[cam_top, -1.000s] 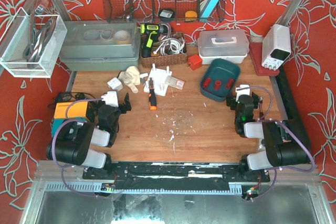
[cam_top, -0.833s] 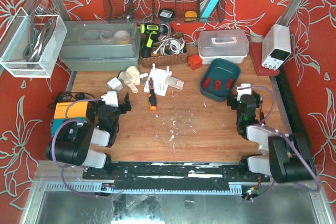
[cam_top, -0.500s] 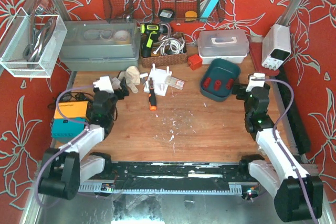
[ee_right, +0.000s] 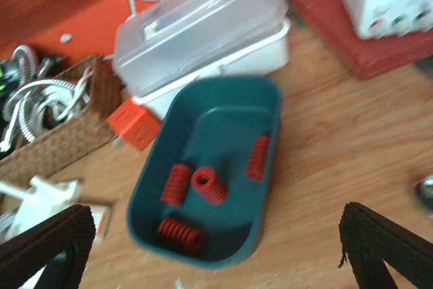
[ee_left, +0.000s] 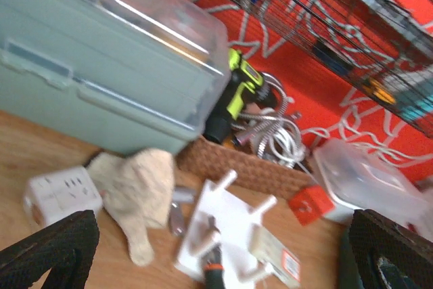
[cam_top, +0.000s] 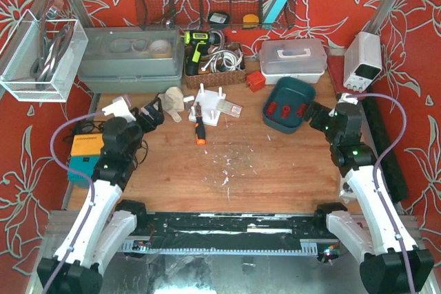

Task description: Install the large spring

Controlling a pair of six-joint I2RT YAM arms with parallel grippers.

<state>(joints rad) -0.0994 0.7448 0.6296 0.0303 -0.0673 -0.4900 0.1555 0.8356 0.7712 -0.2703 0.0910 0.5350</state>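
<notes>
- Wooden table (cam_top: pixel 275 163), top view: we judge the task has not begun.
- Four red springs (ee_right: pixel 208 185) lie loose in the teal tray (ee_right: pixel 226 126) at 2 o'clock; we can't tell which is the large one.
- Right gripper (cam_top: pixel 318 118) hovers at the tray's 4 o'clock, jaws wide apart, empty.
- Left gripper (cam_top: pixel 153 112) is at 10 o'clock, jaws spread, empty.
- White peg fixture (cam_top: pixel 210 105) at 12 o'clock looks bare; picking and fitting are both left.

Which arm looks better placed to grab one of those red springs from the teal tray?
Right. The right hand hangs open just beside the teal tray, its camera looking down on the red springs. The left hand is far off, by the beige cloth.
</notes>
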